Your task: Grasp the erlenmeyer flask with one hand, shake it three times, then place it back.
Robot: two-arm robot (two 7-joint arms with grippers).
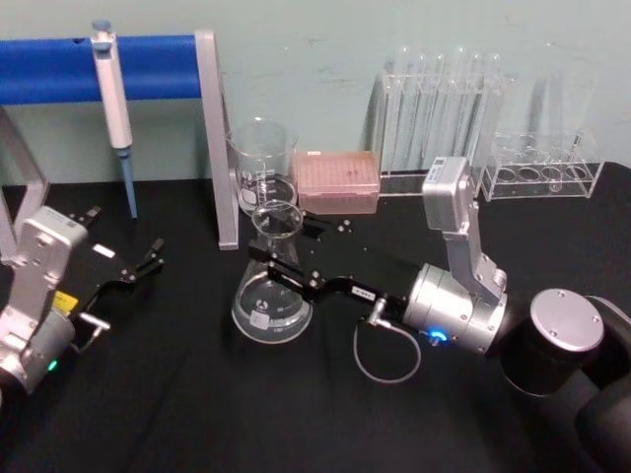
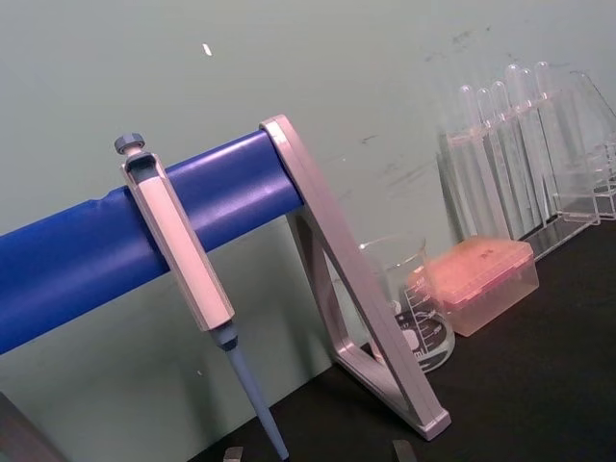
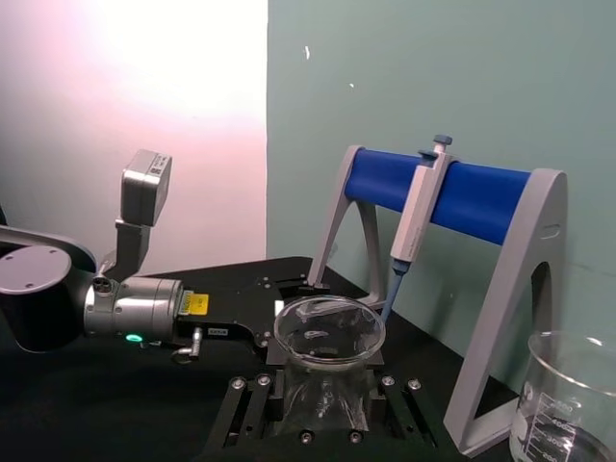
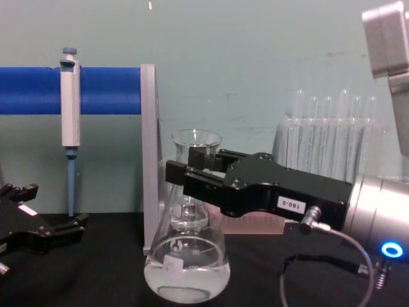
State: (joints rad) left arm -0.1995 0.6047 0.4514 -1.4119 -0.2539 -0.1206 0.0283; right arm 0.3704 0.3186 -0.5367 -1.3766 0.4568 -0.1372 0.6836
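Note:
The erlenmeyer flask (image 1: 271, 301) is clear glass with a little clear liquid and a small white label patch, and it is held up over the middle of the black table. My right gripper (image 1: 279, 258), black with a white numbered label, reaches in from the right and is shut on the flask's neck just below the rim. In the chest view the flask (image 4: 186, 265) has its base off the table, and the right gripper (image 4: 195, 167) clamps the neck. The right wrist view looks down on the flask's rim (image 3: 329, 330), which sits between the fingers (image 3: 395, 404). My left gripper (image 1: 148, 261) rests open at the far left, apart from the flask.
A glass beaker (image 1: 263, 163) and a pink tip box (image 1: 338, 182) stand just behind the flask. A pipette (image 1: 116, 108) hangs on the blue-barred stand (image 1: 212, 138) at the back left. Test tube racks (image 1: 444, 118) line the back right. A grey cable loop (image 1: 386, 360) lies near the right wrist.

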